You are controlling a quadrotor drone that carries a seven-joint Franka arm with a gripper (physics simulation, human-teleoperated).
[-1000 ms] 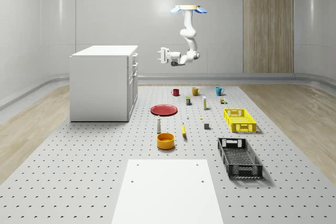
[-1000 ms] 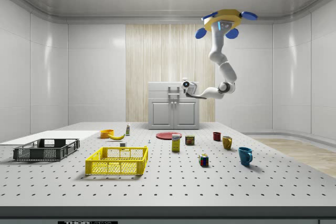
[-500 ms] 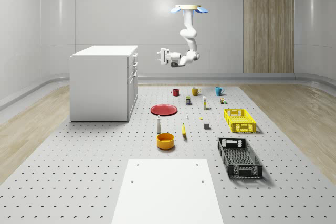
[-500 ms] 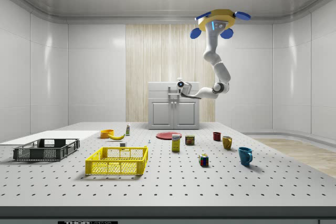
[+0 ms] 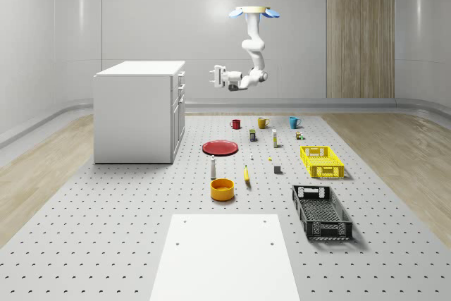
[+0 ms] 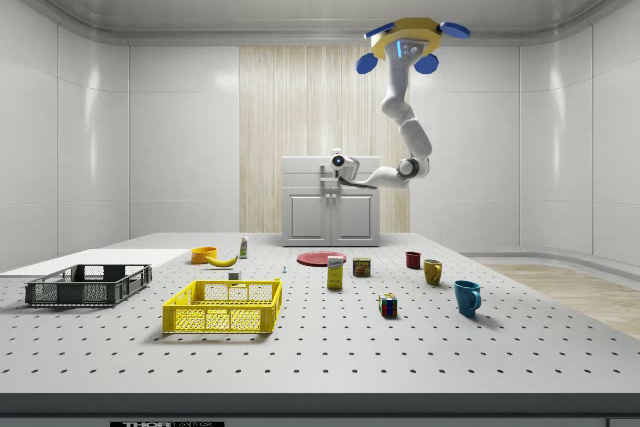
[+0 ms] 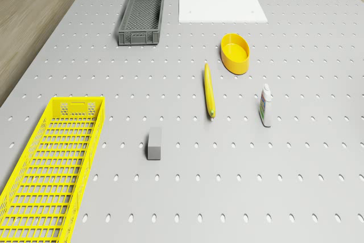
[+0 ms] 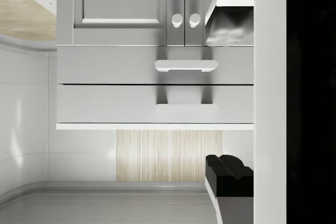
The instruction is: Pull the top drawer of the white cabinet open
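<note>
A: Pale grey room, wood panel on the back wall, and a big perforated grey counter [image 5: 106, 244] with a white cabinet [image 5: 137, 114] standing on it toward the whole-scene view's left.

B: And the flying rig?

A: The drone [image 5: 254, 12] hovers high up, over the counter's far end, above the row of mugs [image 5: 262, 123]. Its white arm [image 5: 252, 54] hangs down and bends toward the cabinet's front.

B: Is the claw on anything?

A: Nope. The claw [image 5: 215, 76] is in open air at about the level of the cabinet's top, near the front face but clearly apart from it. In the wrist view its two fingertips [image 8: 229, 27] sit wide apart, nothing between them.

B: Drawer?

A: The top drawer [image 8: 155, 104] is shut, flush with the one next to it, handle [image 8: 186, 107] untouched. The wrist view looks straight at both drawer fronts and the two door knobs [image 8: 186, 20].

B: Other stuff around?

A: A red plate [image 5: 220, 147], yellow bowl [image 5: 222, 189], banana [image 7: 209, 90], small bottle [image 7: 265, 105], yellow basket [image 5: 321, 161], black basket [image 5: 321, 211], and a white sheet [image 5: 225, 259] at the near end.
</note>
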